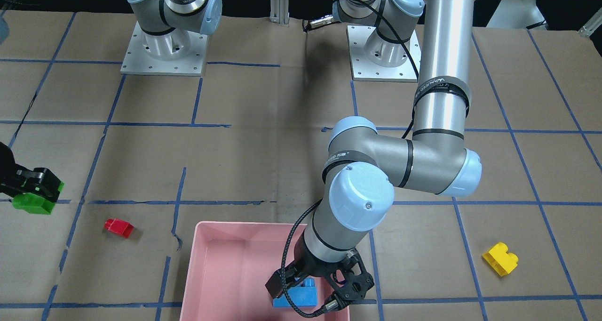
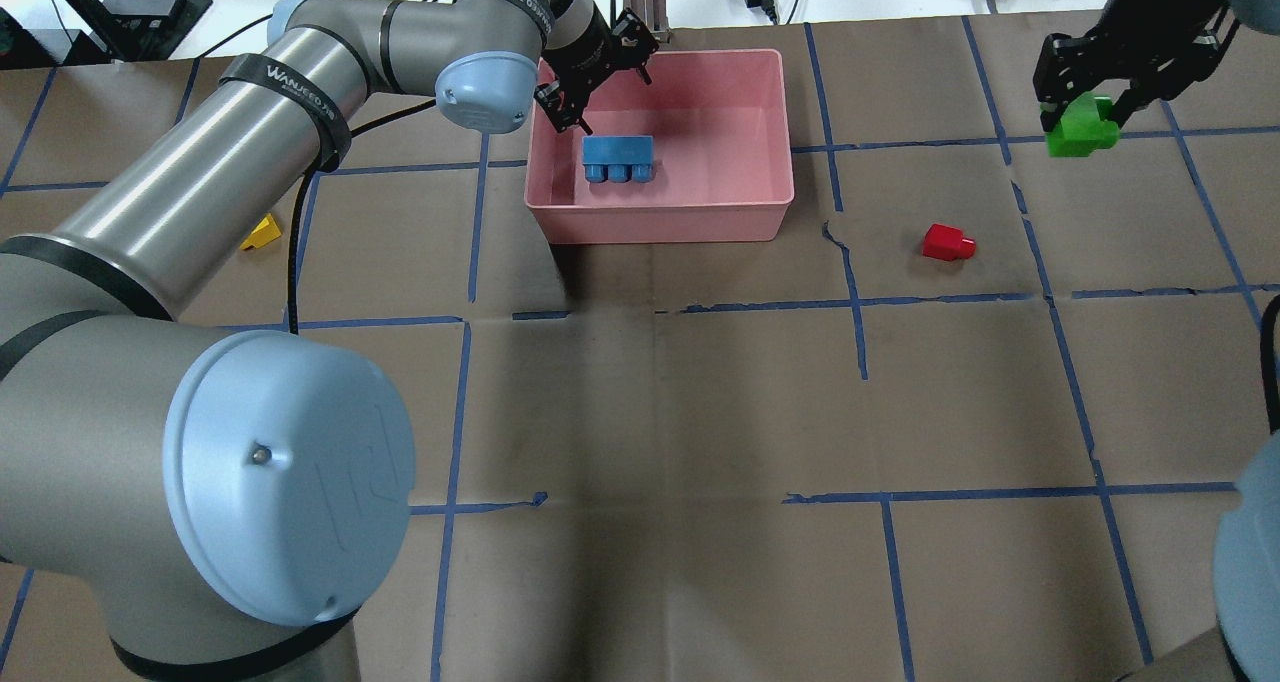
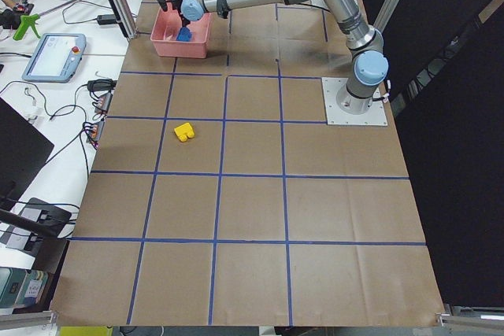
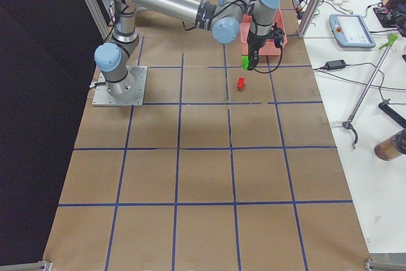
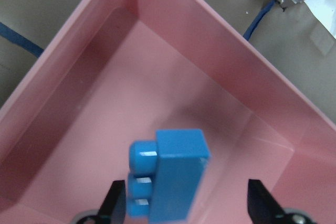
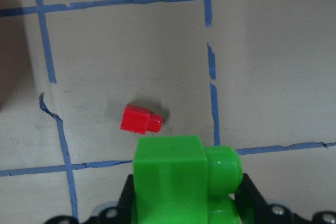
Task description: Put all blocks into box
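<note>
Your blue block (image 2: 618, 157) lies in the pink box (image 2: 700, 224), lengthwise, studs facing its robot-side wall. The left gripper (image 2: 598, 82) gapes above; the right gripper (image 2: 1088, 102) seemingly clamps the green block (image 6: 181, 177), fingertips hidden.

We've got the left gripper (image 2: 600, 90) and blue block (image 2: 618, 157) crowding the left end of the pink box (image 2: 660, 222), its right half open. Bare paper (image 2: 900, 172) runs from there to the right gripper (image 2: 1085, 114) clutching the green block (image 2: 1075, 138); the red block (image 2: 947, 243) sits off that line.
</note>
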